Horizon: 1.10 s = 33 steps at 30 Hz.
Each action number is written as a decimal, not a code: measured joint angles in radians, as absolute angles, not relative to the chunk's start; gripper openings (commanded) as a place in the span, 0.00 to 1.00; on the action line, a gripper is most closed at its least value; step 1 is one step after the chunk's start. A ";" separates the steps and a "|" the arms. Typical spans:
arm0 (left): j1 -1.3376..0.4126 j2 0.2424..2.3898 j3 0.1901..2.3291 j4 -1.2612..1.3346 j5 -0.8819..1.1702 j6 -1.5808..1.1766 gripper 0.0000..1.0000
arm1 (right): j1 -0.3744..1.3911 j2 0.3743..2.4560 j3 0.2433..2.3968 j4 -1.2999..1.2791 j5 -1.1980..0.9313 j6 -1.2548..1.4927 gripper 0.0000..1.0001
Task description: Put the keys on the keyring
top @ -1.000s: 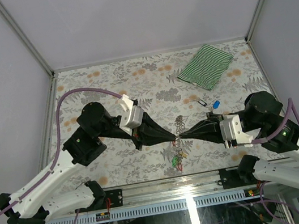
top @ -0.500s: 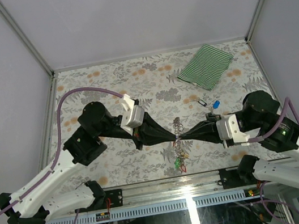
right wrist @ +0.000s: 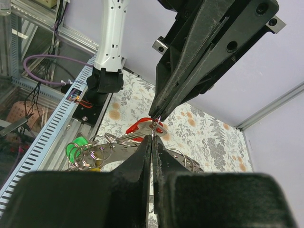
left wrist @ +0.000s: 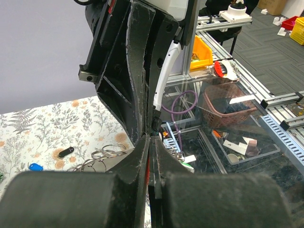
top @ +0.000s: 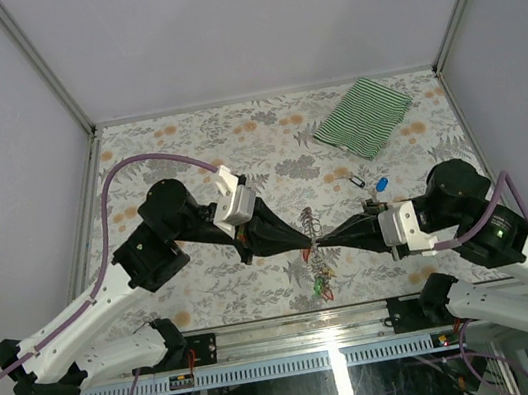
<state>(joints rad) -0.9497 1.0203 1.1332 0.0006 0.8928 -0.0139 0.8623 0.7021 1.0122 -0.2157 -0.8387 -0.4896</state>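
The left gripper (top: 304, 240) and right gripper (top: 324, 240), both clenched, pinched the grey coiled metal keyring (top: 310, 220) tip-to-tip; a blue-tagged key (top: 381, 184) lay at two o'clock from them.

**Lighting bright, even and diffuse; sharpness good except at close range.**
Top view: light falls from above the bench (top: 183, 140), leaving only soft, faint shadows on it under the arms. A white glare streak shows on the glass just below the bench's near edge. The frame posts at the bench's far corners lean outward, a wide-angle distortion. Left wrist view: the left gripper (left wrist: 151, 142) is a dark, unfocused mass, while the room beyond the bench is sharp. Right wrist view: the right gripper (right wrist: 152, 140) is likewise blurred, while the keyring (right wrist: 102, 147) above the bench is sharp, with small highlights.
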 measured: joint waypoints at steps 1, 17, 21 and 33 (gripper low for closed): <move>-0.950 1.020 1.133 0.001 0.892 -0.014 0.00 | 0.862 0.699 1.012 -0.215 -0.839 -0.490 0.00; -0.955 1.020 1.133 0.007 0.854 -0.015 0.00 | 0.862 0.664 1.012 -0.195 -0.850 -0.483 0.00; -0.956 1.020 1.133 0.008 0.847 -0.015 0.00 | 0.862 0.660 1.010 -0.184 -0.853 -0.474 0.00; -0.957 1.020 1.133 0.016 0.845 -0.029 0.00 | 0.862 0.622 0.956 -0.060 -0.836 -0.379 0.00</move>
<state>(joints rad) -0.9569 1.0199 1.1328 0.0158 0.8452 -0.0288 0.8619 0.6220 0.9558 -0.0601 -0.8360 -0.3790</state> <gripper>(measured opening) 0.009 0.017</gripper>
